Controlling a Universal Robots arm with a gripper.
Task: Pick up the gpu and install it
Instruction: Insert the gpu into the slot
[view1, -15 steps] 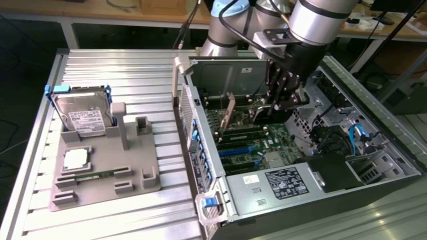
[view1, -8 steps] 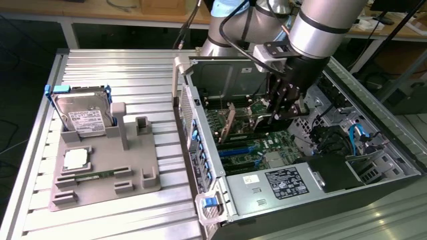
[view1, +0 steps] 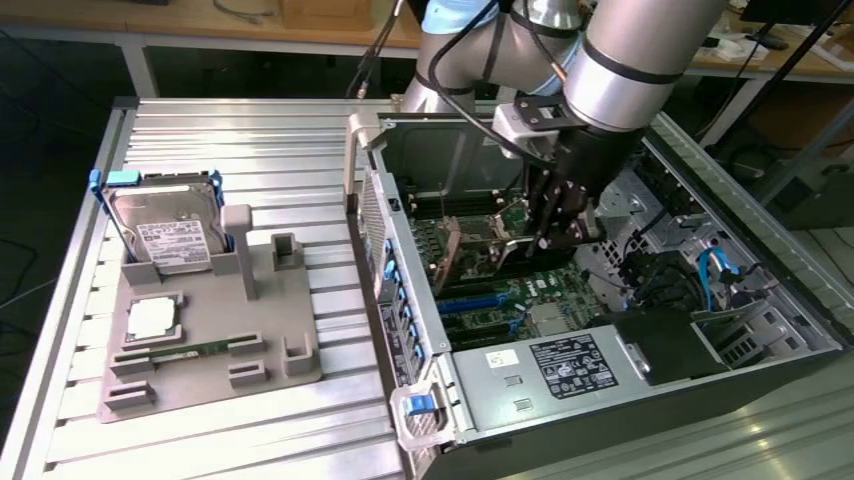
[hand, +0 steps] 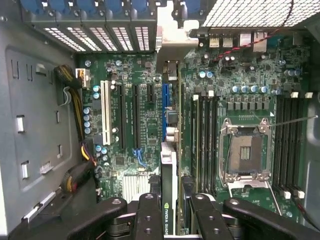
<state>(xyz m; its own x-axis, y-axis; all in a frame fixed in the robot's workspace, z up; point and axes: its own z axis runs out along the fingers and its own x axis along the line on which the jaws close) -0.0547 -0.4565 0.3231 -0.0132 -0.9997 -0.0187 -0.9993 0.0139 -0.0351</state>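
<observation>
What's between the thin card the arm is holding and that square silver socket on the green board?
A bank of long black memory slots lies between the thin gpu card and the square silver socket, in the wrist view.

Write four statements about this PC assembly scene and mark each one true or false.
1. The pincer grips the gpu edge-on above the motherboard. True.
2. The hard drive lies flat on the table. False: it stands upright in the grey fixture.
3. The green memory stick lies on the grey fixture. True.
4. The computer case has its side panel closed. False: the side is open and the motherboard shows.
</observation>
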